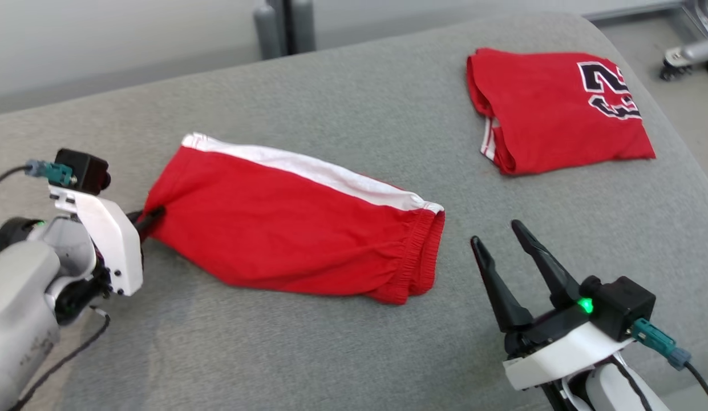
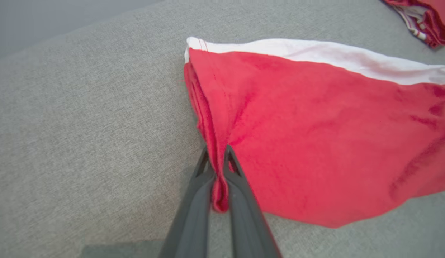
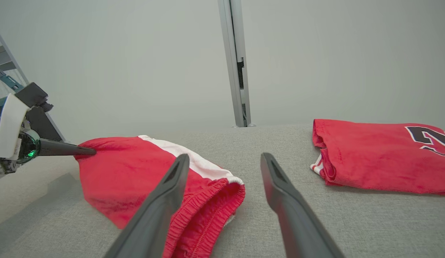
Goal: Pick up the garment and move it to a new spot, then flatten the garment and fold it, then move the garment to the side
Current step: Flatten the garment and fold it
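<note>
The garment is a pair of red shorts with a white side stripe, folded lengthwise on the grey cushion, its elastic waistband to the right. My left gripper is shut on the hem at the garment's left end; the left wrist view shows the red hem pinched between the two dark fingers. My right gripper stands open just right of the waistband, holding nothing. In the right wrist view its fingers frame the waistband, and the left gripper shows at the garment's far end.
A folded red jersey with black numerals lies at the back right of the grey cushion. The cushion's rounded edge drops off at the right. A metal post rises behind it. Wheeled equipment stands on the floor at far right.
</note>
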`<state>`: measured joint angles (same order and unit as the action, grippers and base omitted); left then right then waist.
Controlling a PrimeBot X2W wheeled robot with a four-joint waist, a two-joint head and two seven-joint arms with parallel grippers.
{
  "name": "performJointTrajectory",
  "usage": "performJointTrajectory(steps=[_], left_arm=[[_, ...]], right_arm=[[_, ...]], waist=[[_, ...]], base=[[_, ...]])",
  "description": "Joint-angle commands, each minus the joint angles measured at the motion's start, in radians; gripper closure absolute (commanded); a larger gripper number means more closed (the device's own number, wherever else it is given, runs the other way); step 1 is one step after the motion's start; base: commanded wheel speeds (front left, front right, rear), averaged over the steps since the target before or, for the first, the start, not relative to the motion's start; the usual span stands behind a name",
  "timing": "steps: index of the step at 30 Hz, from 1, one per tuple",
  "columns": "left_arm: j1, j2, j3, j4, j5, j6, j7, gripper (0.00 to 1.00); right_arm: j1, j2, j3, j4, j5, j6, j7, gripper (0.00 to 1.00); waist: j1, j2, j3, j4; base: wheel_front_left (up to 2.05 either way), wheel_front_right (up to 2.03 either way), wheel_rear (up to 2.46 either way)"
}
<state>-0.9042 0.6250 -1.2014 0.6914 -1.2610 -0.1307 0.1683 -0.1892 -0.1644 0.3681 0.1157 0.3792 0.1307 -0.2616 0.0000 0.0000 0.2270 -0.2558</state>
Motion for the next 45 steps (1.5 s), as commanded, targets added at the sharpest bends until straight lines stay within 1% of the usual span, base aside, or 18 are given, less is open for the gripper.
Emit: performJointTrajectory(steps=[1, 7, 15, 26, 33, 35, 36, 37, 38, 40, 43, 44, 45], left_arm=[[0.023, 0.001, 0.003, -0.003, -0.012, 0.001, -0.017, 1.00], [0.112, -0.026, 0.016, -0.034, -0.036, 0.002, -0.113, 1.00], [0.228, -0.062, 0.016, -0.065, -0.049, 0.041, -0.218, 1.00], [0.316, -0.101, 0.018, -0.083, -0.069, 0.066, -0.280, 1.00], [0.349, -0.119, 0.017, -0.080, -0.077, 0.078, -0.297, 1.00], [0.361, -0.126, 0.012, -0.079, -0.082, 0.078, -0.286, 1.00], [0.357, -0.128, 0.015, -0.082, -0.074, 0.078, -0.304, 0.86], [0.356, -0.131, 0.021, -0.081, -0.065, 0.084, -0.326, 0.36], [0.360, -0.135, 0.023, -0.079, -0.062, 0.090, -0.342, 0.00], [0.361, -0.140, 0.032, -0.075, -0.045, 0.101, -0.379, 0.00], [0.356, -0.144, 0.076, -0.070, -0.017, 0.123, -0.421, 0.00], [0.346, -0.141, 0.136, -0.073, 0.018, 0.143, -0.432, 0.00], [0.339, -0.140, 0.196, -0.090, 0.051, 0.153, -0.433, 0.00]], right_arm=[[0.015, -0.007, -0.011, 0.004, 0.003, 0.000, -0.005, 0.00], [0.071, 0.000, -0.065, 0.008, -0.003, 0.000, -0.005, 0.00], [0.129, 0.003, -0.120, 0.013, -0.018, 0.000, -0.005, 0.00], [0.140, -0.001, -0.135, 0.021, -0.030, 0.000, -0.005, 0.00], [0.149, -0.005, -0.145, 0.034, -0.033, 0.000, -0.005, 0.00], [0.154, -0.003, -0.146, 0.036, -0.035, 0.000, -0.005, 0.00], [0.154, -0.002, -0.147, 0.037, -0.036, 0.000, -0.005, 0.00], [0.153, -0.002, -0.145, 0.038, -0.038, 0.000, -0.005, 0.00], [0.151, -0.002, -0.145, 0.039, -0.039, 0.000, -0.005, 0.00], [0.150, -0.003, -0.147, 0.040, -0.037, 0.000, -0.005, 0.00], [0.144, -0.005, -0.155, 0.037, -0.039, 0.000, -0.005, 0.00], [0.139, -0.005, -0.164, 0.033, -0.040, 0.000, -0.005, 0.00], [0.137, -0.004, -0.172, 0.028, -0.042, 0.000, -0.005, 0.00]], waist=[[0.0000, 0.0000, -0.041, 0.042], [0.0000, 0.0000, -0.087, 0.106], [0.0000, 0.0000, -0.104, 0.173], [0.0000, 0.0000, -0.110, 0.215], [0.0000, 0.0000, -0.137, 0.233], [0.0000, 0.0000, -0.144, 0.238], [0.0000, 0.0000, -0.147, 0.240], [0.0000, 0.0000, -0.149, 0.242], [0.0000, 0.0000, -0.152, 0.244], [0.0000, 0.0000, -0.159, 0.249], [0.0000, 0.0000, -0.165, 0.255], [0.0000, 0.0000, -0.168, 0.259], [0.0000, 0.0000, -0.169, 0.263]], base=[[0.00, 0.00, 0.00], [0.00, 0.00, 0.00], [0.00, 0.00, 0.00], [0.00, 0.00, 0.00], [0.00, 0.00, 0.00], [0.00, 0.00, 0.00], [0.00, 0.00, 0.00], [0.00, 0.00, 0.00], [0.00, 0.00, 0.00], [0.00, 0.00, 0.00], [0.00, 0.00, 0.00], [0.00, 0.00, 0.00], [0.00, 0.00, 0.00]])
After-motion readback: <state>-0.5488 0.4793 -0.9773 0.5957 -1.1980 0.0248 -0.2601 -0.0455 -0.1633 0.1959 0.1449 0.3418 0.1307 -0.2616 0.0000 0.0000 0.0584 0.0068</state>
